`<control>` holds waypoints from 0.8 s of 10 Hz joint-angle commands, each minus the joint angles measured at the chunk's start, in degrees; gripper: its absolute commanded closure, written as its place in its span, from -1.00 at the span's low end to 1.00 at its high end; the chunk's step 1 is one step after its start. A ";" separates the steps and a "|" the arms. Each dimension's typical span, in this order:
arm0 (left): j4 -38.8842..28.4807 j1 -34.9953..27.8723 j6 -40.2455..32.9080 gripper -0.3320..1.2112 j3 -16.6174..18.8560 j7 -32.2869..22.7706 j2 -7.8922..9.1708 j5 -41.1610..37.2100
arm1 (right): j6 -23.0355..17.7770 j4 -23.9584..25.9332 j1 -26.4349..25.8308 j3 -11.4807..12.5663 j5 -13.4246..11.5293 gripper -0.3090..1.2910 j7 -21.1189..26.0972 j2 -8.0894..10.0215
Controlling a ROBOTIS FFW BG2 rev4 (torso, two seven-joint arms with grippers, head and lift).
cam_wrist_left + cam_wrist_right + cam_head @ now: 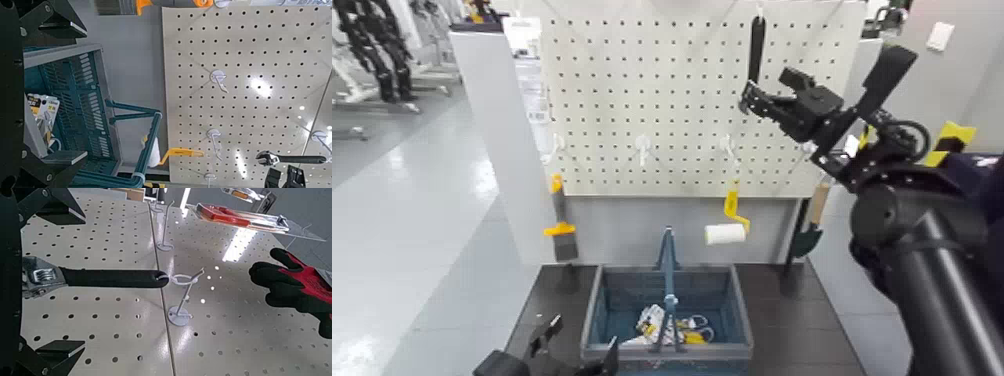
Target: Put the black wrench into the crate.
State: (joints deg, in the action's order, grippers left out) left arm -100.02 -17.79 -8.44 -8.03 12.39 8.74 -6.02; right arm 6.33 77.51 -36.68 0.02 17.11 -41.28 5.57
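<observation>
Two spread fingers: the right gripper (84,280), up at the pegboard (632,90), jaws parted wide, the wrench's (117,277) head lying between them, neither side seen pinching it.
Wrench: at the pegboard's upper right as I look at it, handle end up at a white hook (182,298), silvery head down by the gripper.
Long axis: close to upright, leaning slightly.
Roller: yellow-handled paint roller (726,233), hanging lower on the board, near the trowel (807,240).
Brush: orange and dark (563,240), hanging at the board's other side.
Crate: blue-grey, on the dark table (792,310) below, its rim (720,352) around some packages (657,322), handle standing up.
Left gripper: low beside the crate (585,330), fingers spread, nothing between them.
Glove: black and red (301,288), off beyond the hook.
</observation>
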 commanded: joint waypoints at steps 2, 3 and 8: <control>0.17 0.30 0.00 -0.29 -0.14 0.27 0.05 -0.04 | 1.67 -4.73 -3.58 -0.81 1.43 -0.37 -3.80 0.06; 0.17 0.39 0.00 -0.29 -0.14 0.36 0.05 -0.04 | 2.72 -6.14 -4.72 -0.99 1.52 -0.32 -5.91 0.23; 0.17 0.48 0.00 -0.29 -0.32 0.53 0.14 -0.04 | 4.48 -6.14 -5.51 -1.42 0.20 0.76 -7.32 0.23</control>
State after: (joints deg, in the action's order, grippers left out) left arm -99.84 -17.32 -8.44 -8.35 12.92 8.88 -6.06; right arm 11.01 71.25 -42.18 -1.39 17.65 -48.62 5.80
